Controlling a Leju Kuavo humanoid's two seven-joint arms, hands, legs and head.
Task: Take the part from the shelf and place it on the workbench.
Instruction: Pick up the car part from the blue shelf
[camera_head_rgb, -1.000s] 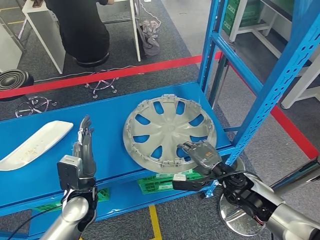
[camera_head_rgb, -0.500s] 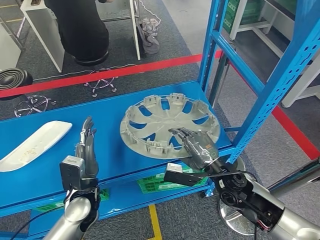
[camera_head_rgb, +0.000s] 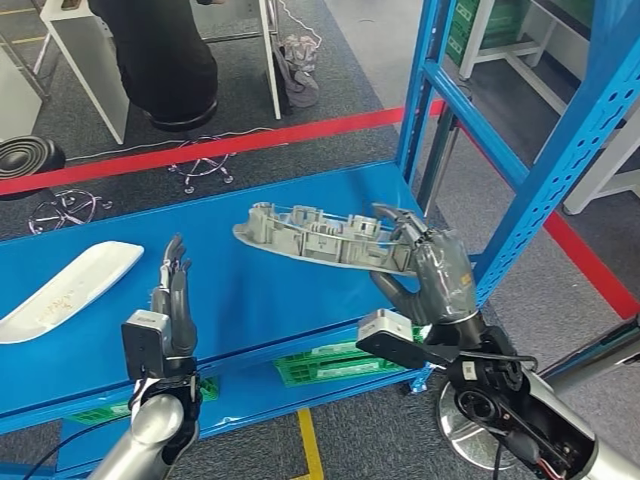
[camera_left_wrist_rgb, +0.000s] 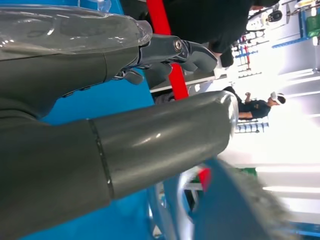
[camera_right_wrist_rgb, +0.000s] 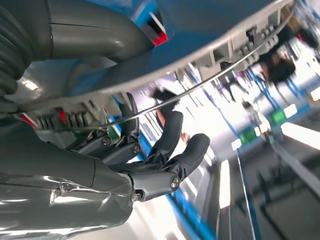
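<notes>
hubcap now lifted edge-on off shelf | right hand grips its rim | left hand empty, fingers apart

Grey hubcap, blue shelf

A long white curved panel lies flat at one end of the blue shelf deck, and green plastic crates sit on the level just beneath the deck's front edge. Beyond the shelf, red barrier tape is stretched above the dark carpet, and behind it a person in black sits on a stool with a star-shaped wheeled base, beside a white desk leg. A crumpled grey cloth lies on the carpet nearby, and a black ribbed disc sits near the picture's edge.
</notes>
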